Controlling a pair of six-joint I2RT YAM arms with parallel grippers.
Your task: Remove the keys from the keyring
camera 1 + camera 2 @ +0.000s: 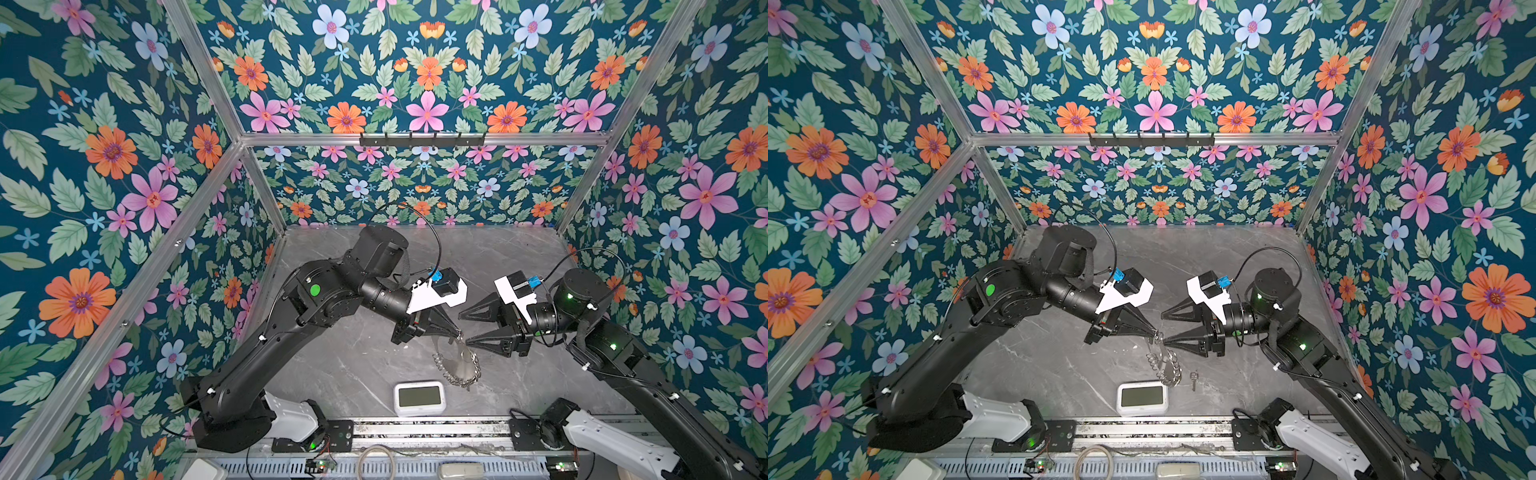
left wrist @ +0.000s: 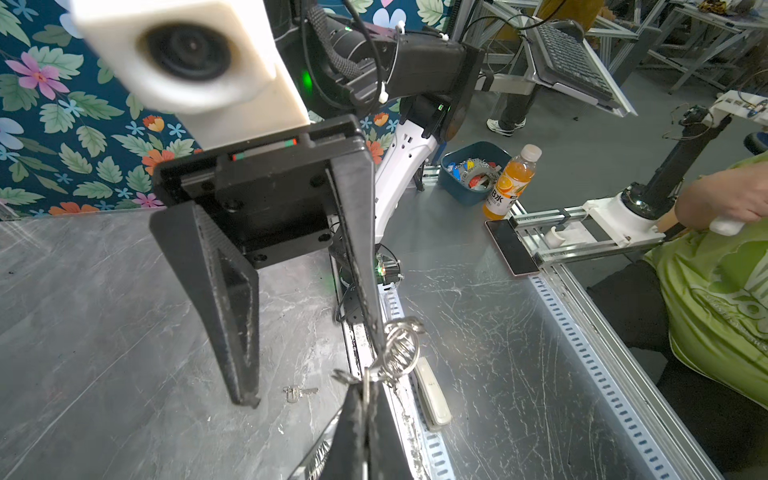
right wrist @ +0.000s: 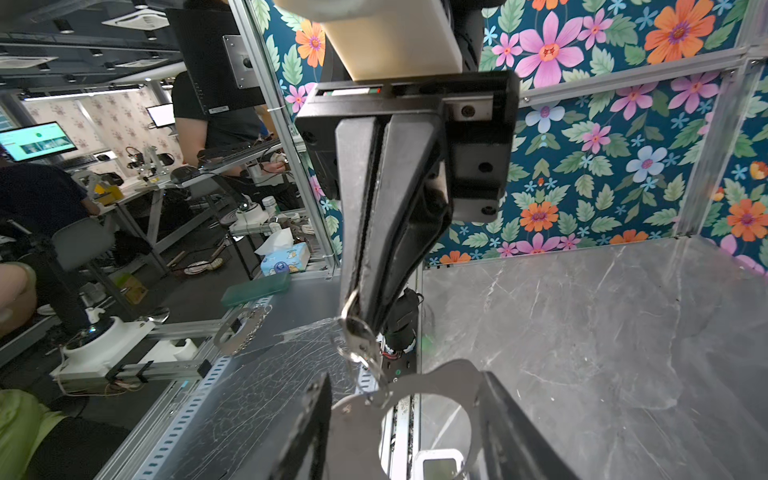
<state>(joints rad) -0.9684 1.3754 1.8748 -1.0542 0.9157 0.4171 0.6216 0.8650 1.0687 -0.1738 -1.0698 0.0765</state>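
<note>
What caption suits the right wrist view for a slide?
Shut left gripper pinches a small ring of the grey keyring, which shows between the fingers of the open right gripper.

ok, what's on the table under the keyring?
Through the opening of the keyring, the right wrist view shows grey table and the white clock. One loose key lies nearby. Anything directly behind the keyring itself is covered.

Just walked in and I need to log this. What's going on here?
A robot is emptying a keyring. The left gripper has its jaws shut on the keyring's edge, holding it up. The right gripper is open beside that spot. One key lies loose on the table near the clock.
</note>
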